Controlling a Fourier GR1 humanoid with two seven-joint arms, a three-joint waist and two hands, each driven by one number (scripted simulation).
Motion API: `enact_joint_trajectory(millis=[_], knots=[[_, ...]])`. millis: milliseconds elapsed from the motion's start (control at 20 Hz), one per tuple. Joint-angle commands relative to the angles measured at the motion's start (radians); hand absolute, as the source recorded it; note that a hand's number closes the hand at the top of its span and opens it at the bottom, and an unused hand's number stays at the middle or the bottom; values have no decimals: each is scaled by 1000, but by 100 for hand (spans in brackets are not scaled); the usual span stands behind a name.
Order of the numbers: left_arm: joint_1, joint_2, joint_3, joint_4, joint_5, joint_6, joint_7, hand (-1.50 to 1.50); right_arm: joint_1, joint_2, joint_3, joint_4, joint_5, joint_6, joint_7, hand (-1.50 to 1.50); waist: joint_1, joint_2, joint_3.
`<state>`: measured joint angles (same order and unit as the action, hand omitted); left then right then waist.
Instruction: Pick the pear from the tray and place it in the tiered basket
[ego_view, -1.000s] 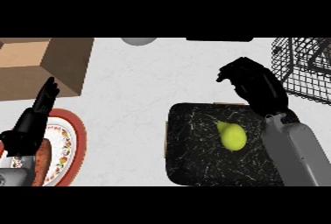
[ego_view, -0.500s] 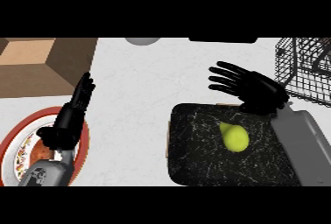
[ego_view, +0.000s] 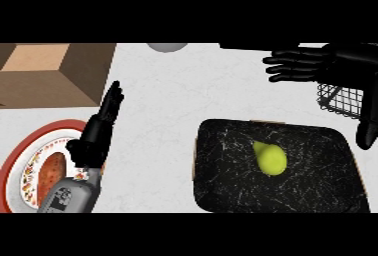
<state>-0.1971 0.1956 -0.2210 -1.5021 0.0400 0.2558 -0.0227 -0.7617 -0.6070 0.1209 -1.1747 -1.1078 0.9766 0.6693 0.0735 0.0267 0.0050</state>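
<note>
One yellow-green pear (ego_view: 270, 159) lies in the black tray (ego_view: 221, 192), untouched. The right hand (ego_view: 325, 60) hovers beyond the tray, by the wire tiered basket (ego_view: 341, 102), fingers spread wide. The left hand (ego_view: 94, 140), fingers straight, rests over the red-rimmed plate (ego_view: 22, 152). A cardboard box (ego_view: 52, 75) sits further back on the tabletop (ego_view: 170, 110).

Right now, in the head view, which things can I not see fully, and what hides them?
- tiered basket: only a wire corner shows; the open right hand and its arm cover the rest, and the right edge cuts it off.
- plate: cut by the left edge, partly behind the resting left hand and its forearm.
- grey round thing: cut by the top edge; what it is cannot be told.
</note>
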Motion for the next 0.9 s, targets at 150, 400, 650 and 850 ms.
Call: enact_joint_trajectory(millis=[150,400,650,850], knots=[[-22,-6,-8,-4,-17,12,35,0,-171,-69,50,-85,169,344,11,-150,-2,-11,-2],[-55,-35,-17,23,-45,44,59,0,-251,1,77,-85,310,405,4,-150,-19,-9,-3],[21,-32,-28,-24,-58,51,52,0,-281,44,83,-25,389,466,-14,-150,-32,-18,-4],[30,-53,-37,-23,-70,63,46,0,-313,107,78,-24,460,475,-27,-150,-38,-18,-4]])
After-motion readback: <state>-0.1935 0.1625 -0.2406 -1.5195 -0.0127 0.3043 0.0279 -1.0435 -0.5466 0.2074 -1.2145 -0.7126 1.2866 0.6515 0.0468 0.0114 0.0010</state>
